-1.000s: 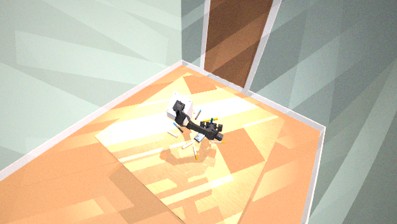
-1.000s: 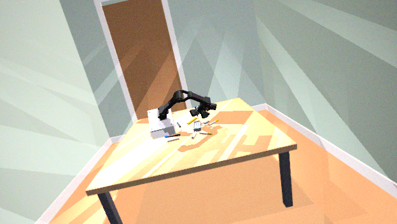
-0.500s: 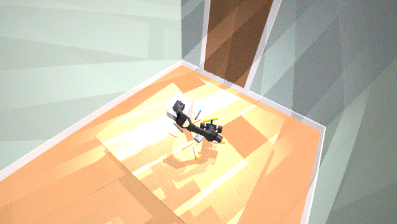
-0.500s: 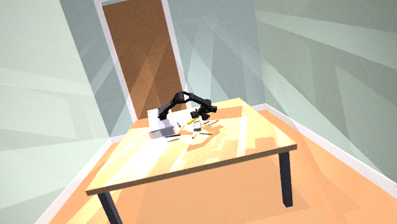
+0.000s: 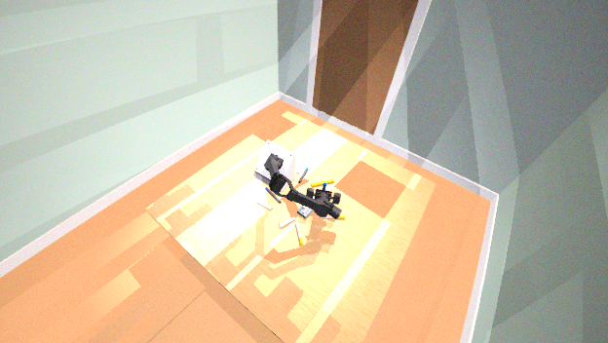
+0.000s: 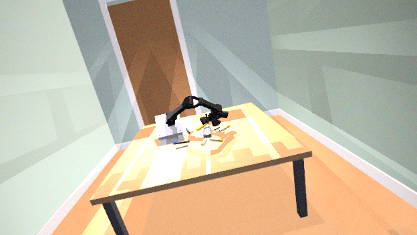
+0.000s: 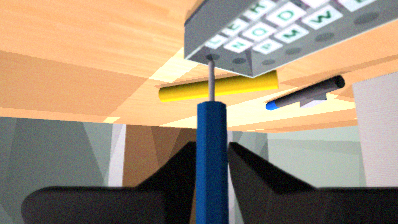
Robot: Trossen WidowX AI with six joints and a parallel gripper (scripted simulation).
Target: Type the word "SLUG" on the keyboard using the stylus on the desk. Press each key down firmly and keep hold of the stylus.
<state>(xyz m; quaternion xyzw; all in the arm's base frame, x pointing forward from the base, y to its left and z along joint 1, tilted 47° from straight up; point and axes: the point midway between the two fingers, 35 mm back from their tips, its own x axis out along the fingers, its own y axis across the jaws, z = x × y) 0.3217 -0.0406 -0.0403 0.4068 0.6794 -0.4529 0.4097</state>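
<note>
Gripper: closed on the stylus; the black fingers of the gripper (image 5: 323, 193) (image 6: 210, 119) (image 7: 212, 150) flank its shaft.
Stylus: the blue stylus (image 5: 324, 187) (image 6: 206, 115) (image 7: 212, 172) is held with its thin grey tip (image 7: 211, 82) reaching toward the keyboard.
Tip position: the wrist view shows the tip's end overlapping a corner area of the keyboard's casing, by a dark round mark and next to the lettered keys. Contact cannot be told.
Keyboard: the small grey keyboard (image 5: 305, 211) (image 6: 207, 131) (image 7: 220, 32) lies on the desk (image 5: 361, 244) (image 6: 234, 157) (image 7: 75, 30), below the arm's outer end. White keys carry green letters; N, D, M and W are readable, others are cut off or blurred.
Arm: the black arm (image 5: 302, 199) (image 6: 208, 104) arches from the white base box (image 5: 287, 157) (image 6: 170, 137) (image 7: 382, 130) out over the desk.
Yellow cylinder: the thick yellow cylinder (image 5: 323, 183) (image 6: 201, 127) (image 7: 220, 87) lies flat near the keyboard, apart from it.
Dark pens: one blue-ended pen (image 5: 303, 175) (image 6: 187, 130) (image 7: 307, 93) lies between base box and yellow cylinder; another dark pen (image 5: 273, 195) (image 6: 181, 142) lies near the box.
Pale items: a short white piece (image 5: 287, 222) (image 6: 204, 141) and a yellow-tipped white pen (image 5: 299, 234) (image 6: 216, 140) lie near each other.
</note>
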